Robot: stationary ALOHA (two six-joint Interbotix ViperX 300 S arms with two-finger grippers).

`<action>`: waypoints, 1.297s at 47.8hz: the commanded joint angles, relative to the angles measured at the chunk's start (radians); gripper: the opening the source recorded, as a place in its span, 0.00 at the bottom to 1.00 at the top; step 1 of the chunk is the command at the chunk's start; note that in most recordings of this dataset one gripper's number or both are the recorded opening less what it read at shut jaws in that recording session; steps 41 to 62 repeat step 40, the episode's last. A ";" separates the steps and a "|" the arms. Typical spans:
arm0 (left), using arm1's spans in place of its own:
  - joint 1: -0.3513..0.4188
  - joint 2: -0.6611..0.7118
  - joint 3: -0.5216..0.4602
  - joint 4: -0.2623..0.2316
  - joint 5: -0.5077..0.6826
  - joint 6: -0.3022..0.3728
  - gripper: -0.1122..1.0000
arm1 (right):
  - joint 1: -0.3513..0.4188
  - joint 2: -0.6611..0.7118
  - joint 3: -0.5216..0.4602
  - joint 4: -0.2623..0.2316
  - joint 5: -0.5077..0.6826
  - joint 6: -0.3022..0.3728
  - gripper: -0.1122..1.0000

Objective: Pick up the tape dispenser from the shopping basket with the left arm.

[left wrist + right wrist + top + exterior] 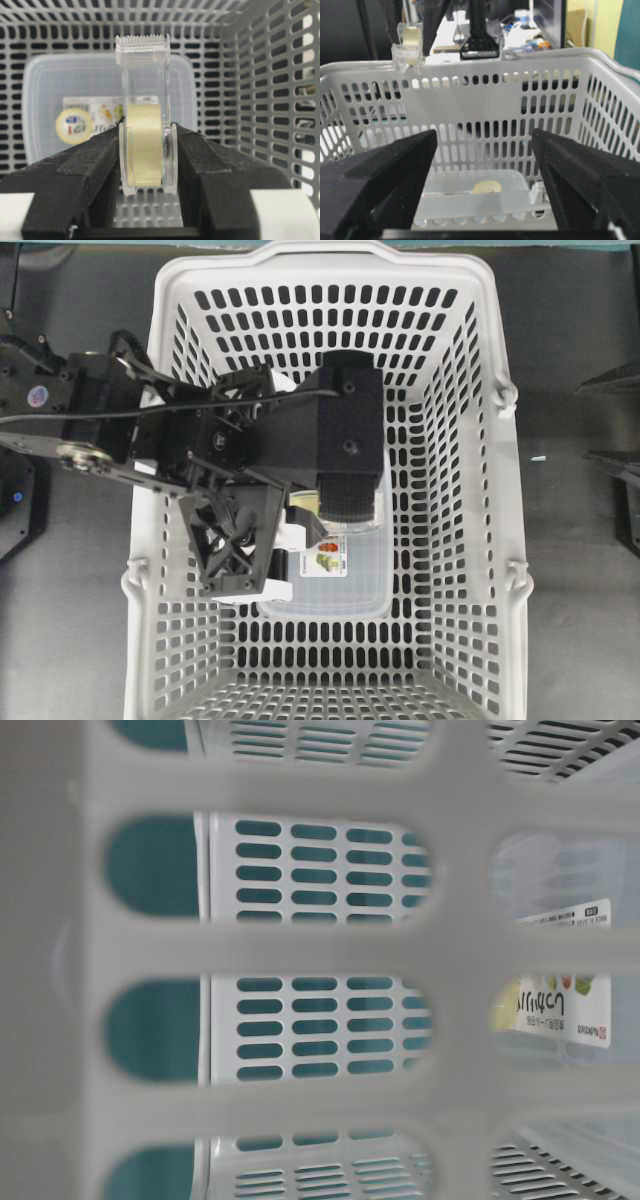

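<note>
Clearly seen from the left wrist camera, the left gripper (pixel 146 150) is closed snugly on the tape dispenser (pixel 145 145), a clear plastic holder with a pale yellow roll and a serrated cutter pointing to 12 o'clock. In the right wrist view the dispenser hangs at 11 o'clock, lifted above the shopping basket (pixel 560 70) rim. Overhead, the left arm (pixel 250 450) reaches in from 9 o'clock. A flat lidded box (pixel 45 90) with a yellow tape roll on top lies on the basket floor. The right gripper (pixel 485 165) stands wide apart, holding nothing.
</note>
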 commanded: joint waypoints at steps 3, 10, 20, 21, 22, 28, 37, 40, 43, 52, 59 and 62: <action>0.002 -0.011 -0.011 0.003 -0.005 0.000 0.36 | -0.003 0.005 -0.005 0.003 -0.005 -0.002 0.76; 0.002 -0.011 -0.011 0.003 -0.005 0.000 0.36 | -0.002 0.003 -0.005 0.002 -0.005 -0.002 0.76; 0.002 -0.009 -0.011 0.003 -0.005 0.000 0.36 | -0.002 -0.003 -0.002 0.003 -0.005 -0.002 0.76; 0.002 -0.009 -0.011 0.003 -0.003 0.000 0.36 | -0.002 -0.003 -0.002 0.003 -0.005 -0.002 0.76; 0.002 -0.011 -0.011 0.003 -0.005 0.000 0.36 | -0.003 -0.003 -0.002 0.003 -0.005 -0.002 0.76; 0.002 -0.008 -0.011 0.003 -0.005 0.000 0.36 | -0.002 -0.003 0.000 0.003 -0.005 -0.002 0.76; 0.002 -0.006 -0.005 0.003 -0.005 0.000 0.36 | -0.002 -0.005 0.000 0.003 -0.005 -0.002 0.76; 0.002 -0.005 -0.005 0.003 -0.005 0.000 0.36 | -0.002 -0.006 0.000 0.003 -0.005 -0.002 0.76; 0.002 -0.005 -0.005 0.003 -0.005 0.000 0.36 | -0.002 -0.006 0.000 0.003 -0.005 -0.002 0.76; 0.002 -0.005 -0.005 0.003 -0.005 0.000 0.36 | -0.002 -0.006 0.000 0.003 -0.005 -0.002 0.76; 0.002 -0.005 -0.005 0.003 -0.005 0.000 0.36 | -0.002 -0.006 0.000 0.003 -0.005 -0.002 0.76; 0.002 -0.005 -0.005 0.003 -0.005 0.000 0.36 | -0.002 -0.006 0.000 0.003 -0.005 -0.002 0.76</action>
